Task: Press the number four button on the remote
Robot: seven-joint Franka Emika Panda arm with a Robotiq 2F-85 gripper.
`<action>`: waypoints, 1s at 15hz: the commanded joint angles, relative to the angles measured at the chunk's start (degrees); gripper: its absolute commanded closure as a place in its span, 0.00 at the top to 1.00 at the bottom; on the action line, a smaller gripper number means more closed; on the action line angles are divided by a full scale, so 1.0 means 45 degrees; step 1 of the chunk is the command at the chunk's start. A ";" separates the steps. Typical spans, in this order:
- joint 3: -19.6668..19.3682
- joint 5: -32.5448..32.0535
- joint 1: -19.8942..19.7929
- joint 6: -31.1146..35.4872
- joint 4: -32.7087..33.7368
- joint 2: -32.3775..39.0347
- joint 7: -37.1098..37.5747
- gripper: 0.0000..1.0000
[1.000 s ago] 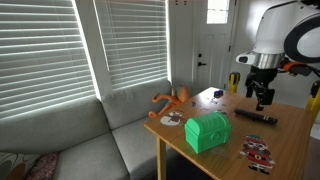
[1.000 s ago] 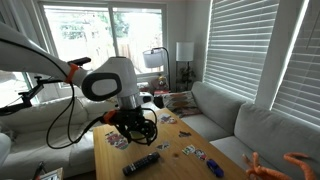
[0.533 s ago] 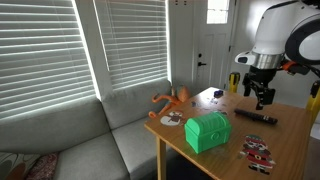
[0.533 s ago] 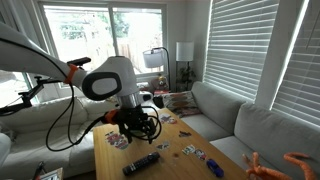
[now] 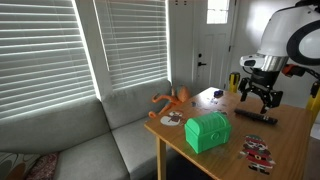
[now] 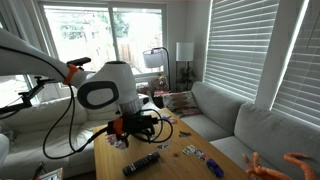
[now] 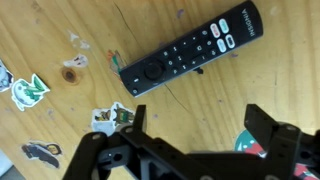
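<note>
The black two-fingered claw (image 7: pixel 200 118) was held spread wide, with nothing between its fingers, and was pointed straight down at the light wooden table (image 7: pixel 60 120). The slim black bar-shaped remote (image 7: pixel 190 48) was laid flat on that table, just beyond the fingertips and not touched by them. In an exterior view the white arm (image 5: pixel 290 35) was bent over from above, beyond the green chest-shaped box (image 5: pixel 208 131).

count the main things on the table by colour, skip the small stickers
black remote: 1
green chest: 1
blue toy: 1
red-and-white flat item: 1
total: 4
</note>
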 commanded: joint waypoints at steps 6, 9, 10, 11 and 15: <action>-0.0086 0.0887 -0.0257 -0.0363 -0.0125 0.0006 -0.1232 1.00; -0.0353 0.0860 -0.0244 -0.0031 -0.0224 0.0075 -0.2121 1.00; -0.0484 0.1085 -0.0165 0.0035 -0.0291 0.0045 -0.2643 1.00; -0.0625 0.1291 -0.0113 0.0131 -0.0336 0.0031 -0.3206 1.00; -0.0970 0.2064 -0.0100 -0.0036 -0.0367 -0.0001 -0.5019 0.73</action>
